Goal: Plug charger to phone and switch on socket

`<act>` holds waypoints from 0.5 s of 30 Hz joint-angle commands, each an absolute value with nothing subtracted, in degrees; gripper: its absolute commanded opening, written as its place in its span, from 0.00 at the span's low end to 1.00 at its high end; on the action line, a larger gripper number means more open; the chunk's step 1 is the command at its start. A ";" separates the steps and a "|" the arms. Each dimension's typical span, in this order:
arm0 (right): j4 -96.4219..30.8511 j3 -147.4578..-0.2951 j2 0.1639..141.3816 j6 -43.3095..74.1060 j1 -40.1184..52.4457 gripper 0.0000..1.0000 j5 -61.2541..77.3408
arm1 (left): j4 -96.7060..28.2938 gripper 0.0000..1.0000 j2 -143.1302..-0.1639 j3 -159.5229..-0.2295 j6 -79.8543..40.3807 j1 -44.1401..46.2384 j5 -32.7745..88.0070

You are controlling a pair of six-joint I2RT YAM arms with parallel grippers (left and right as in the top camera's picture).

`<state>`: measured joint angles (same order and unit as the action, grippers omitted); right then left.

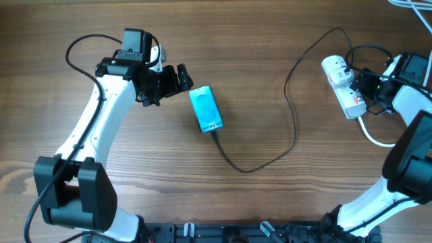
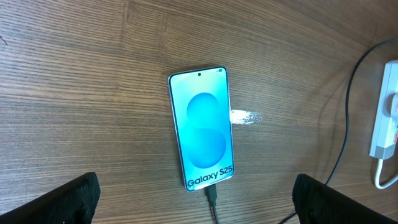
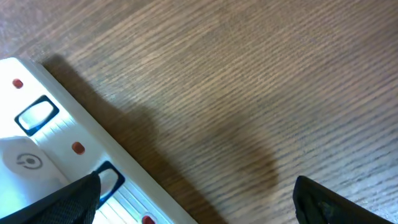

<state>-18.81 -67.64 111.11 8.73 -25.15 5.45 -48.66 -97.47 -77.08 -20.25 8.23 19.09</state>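
Observation:
The phone (image 1: 205, 109) lies flat on the table with its cyan screen up; it also shows in the left wrist view (image 2: 201, 127). The black charger cable (image 1: 291, 121) is plugged into the phone's near end (image 2: 211, 194) and runs right to a white plug in the socket (image 1: 343, 84). My left gripper (image 1: 174, 81) is open and empty, hovering just left of the phone; its fingertips are nearer the phone's far end. My right gripper (image 1: 368, 88) is open over the socket, one fingertip above a switch (image 3: 109, 177). The socket's red marks and white rocker switches (image 3: 37, 115) show.
The socket's thick white cord (image 1: 374, 138) loops toward the right arm. More white cable (image 1: 415, 10) lies at the far right corner. The charger cable arcs across the table's middle right.

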 commanded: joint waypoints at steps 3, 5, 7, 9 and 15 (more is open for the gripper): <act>-20.18 -67.00 111.11 7.42 -24.53 1.00 4.49 | -48.69 1.00 -96.75 -77.08 -19.92 8.14 18.52; -20.25 -67.00 111.35 7.38 -24.49 1.00 4.49 | -48.69 1.00 -96.75 -77.08 -19.92 8.12 18.52; -20.32 -67.00 111.35 5.98 -23.99 1.00 4.71 | -48.69 1.00 -96.75 -77.08 -19.92 8.14 18.52; -18.59 -67.02 111.33 6.81 -23.73 1.00 4.62 | -48.69 1.00 -96.75 -77.08 -19.92 8.12 18.52; -17.45 -67.02 111.35 7.40 -24.34 1.00 5.96 | -48.69 1.00 -96.75 -77.08 -19.92 8.14 18.52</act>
